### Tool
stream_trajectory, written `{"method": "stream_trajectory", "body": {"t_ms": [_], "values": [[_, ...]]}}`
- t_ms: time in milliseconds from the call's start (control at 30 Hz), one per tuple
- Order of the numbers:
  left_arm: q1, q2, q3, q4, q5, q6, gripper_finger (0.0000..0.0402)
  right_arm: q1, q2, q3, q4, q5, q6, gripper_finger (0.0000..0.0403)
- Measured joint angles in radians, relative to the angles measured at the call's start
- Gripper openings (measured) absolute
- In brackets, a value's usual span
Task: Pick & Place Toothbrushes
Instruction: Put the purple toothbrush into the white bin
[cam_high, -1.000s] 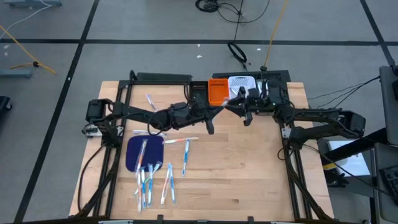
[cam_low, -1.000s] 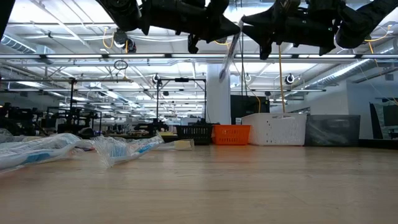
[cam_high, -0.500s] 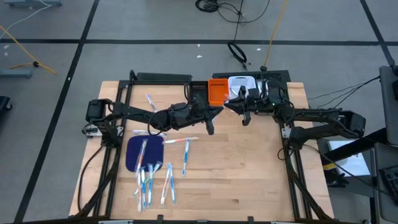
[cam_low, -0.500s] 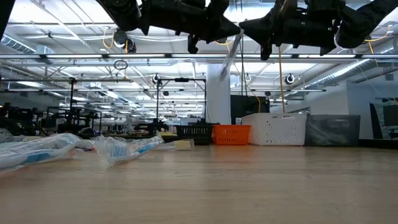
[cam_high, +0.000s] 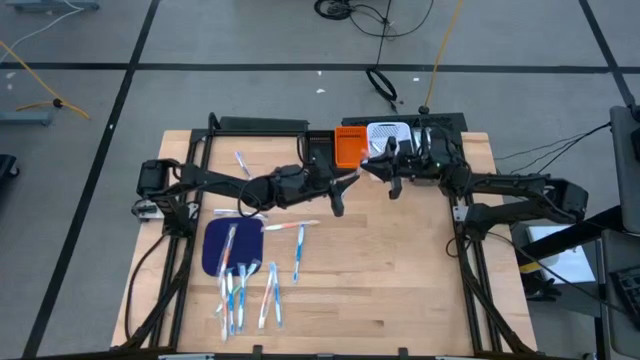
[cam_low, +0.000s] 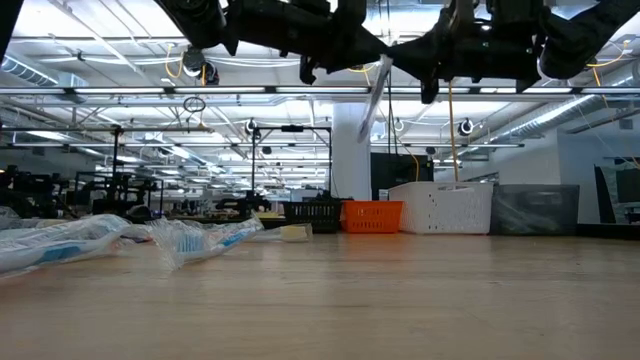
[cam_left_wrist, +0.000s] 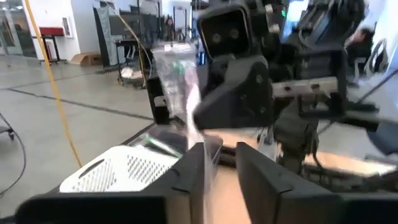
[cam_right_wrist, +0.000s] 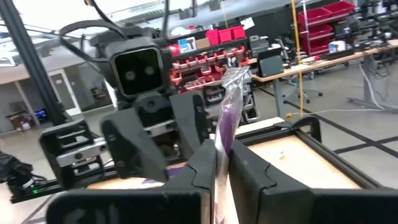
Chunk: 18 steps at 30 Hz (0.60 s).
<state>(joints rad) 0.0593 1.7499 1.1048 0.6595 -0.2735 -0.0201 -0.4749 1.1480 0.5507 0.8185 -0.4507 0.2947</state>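
Hand-off in mid-air above the desk (cam_high: 400, 260): the right claw (cam_high: 372, 169) pinches the wrapped toothbrush (cam_low: 376, 88) while the left claw (cam_high: 349, 180) stands spread, so back your left arm away clear before carrying toward the bins (cam_high: 368, 144).

You find no readable text, label, brand, number or sign anywhere in these views; every marking is too blurred.

My wooden table (cam_high: 400, 270): dark blue oval mat (cam_high: 218, 246), loose toothbrushes (cam_high: 250, 290) scattered around it, black (cam_high: 320, 150), orange (cam_high: 348, 150), white (cam_high: 385, 133) bins at far edge.
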Motion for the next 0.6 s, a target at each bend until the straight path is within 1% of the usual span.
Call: {"method": "stream_trajectory", "body": {"t_ms": [133, 233, 400, 467, 600], "values": [[0.002, -0.068, -0.001, -0.177, -0.005, -0.001, 0.014, -0.043, -0.029, 0.0, -0.048, -0.004, 0.0, 0.0017], [0.002, -0.132, -0.001, -0.345, -0.024, -0.02, 0.0156, -0.095, -0.063, 0.0, -0.109, 0.001, 0.0, 0.0017], [0.001, -0.219, -0.001, -0.639, -0.025, -0.049, 0.0163, -0.207, -0.12, 0.0, -0.223, 0.01, 0.0, 0.0017], [0.001, -0.253, -0.001, -0.753, -0.025, -0.08, 0.0163, -0.252, -0.138, 0.0, -0.267, 0.032, 0.0, 0.0017], [0.001, -0.284, -0.002, -0.893, -0.025, -0.139, 0.0163, -0.343, -0.161, 0.0, -0.353, 0.038, -0.022, 0.0017]]}}
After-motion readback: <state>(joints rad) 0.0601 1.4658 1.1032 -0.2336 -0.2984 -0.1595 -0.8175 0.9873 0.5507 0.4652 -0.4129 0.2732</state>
